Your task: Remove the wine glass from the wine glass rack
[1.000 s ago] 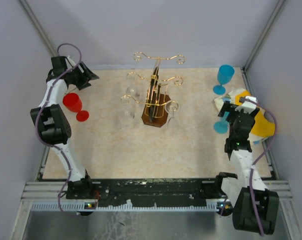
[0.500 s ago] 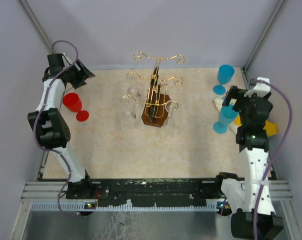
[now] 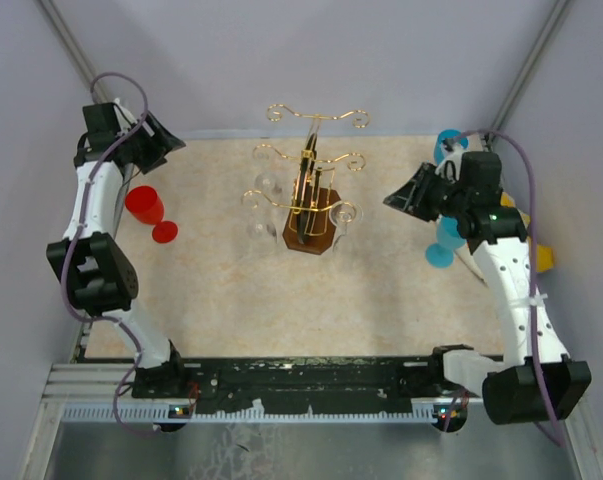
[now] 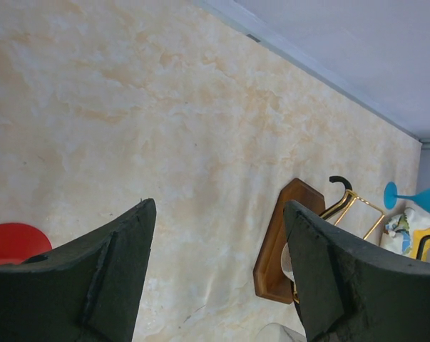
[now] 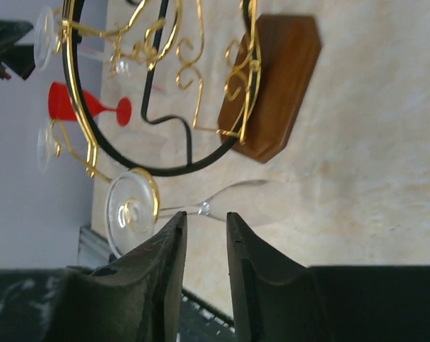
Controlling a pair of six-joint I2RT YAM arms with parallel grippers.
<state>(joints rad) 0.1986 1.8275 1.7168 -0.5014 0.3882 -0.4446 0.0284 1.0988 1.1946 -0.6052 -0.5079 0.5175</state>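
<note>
The wine glass rack (image 3: 307, 190) is a gold wire stand on a brown wooden base (image 5: 279, 85), mid-table. Clear wine glasses hang upside down from its hooks; the one on the right side (image 3: 344, 216) shows in the right wrist view as a wine glass (image 5: 252, 203) with its foot (image 5: 128, 211) in a gold hook. My right gripper (image 3: 395, 199) points at it from the right. Its jaws (image 5: 206, 222) stand a narrow gap apart with nothing between them, still a hand's width to the right of the glass. My left gripper (image 3: 173, 150) hangs open at the far left (image 4: 218, 235), empty.
A red goblet (image 3: 148, 212) stands near the left edge. Two blue goblets (image 3: 441, 247) stand on the right behind my right arm, beside a yellow and white bag (image 3: 541, 256). More clear glasses (image 3: 263, 186) hang on the rack's left side.
My right arm swung from the right edge in toward the rack, and its jaws narrowed from wide open. The left arm drew back a little toward the far left corner.
</note>
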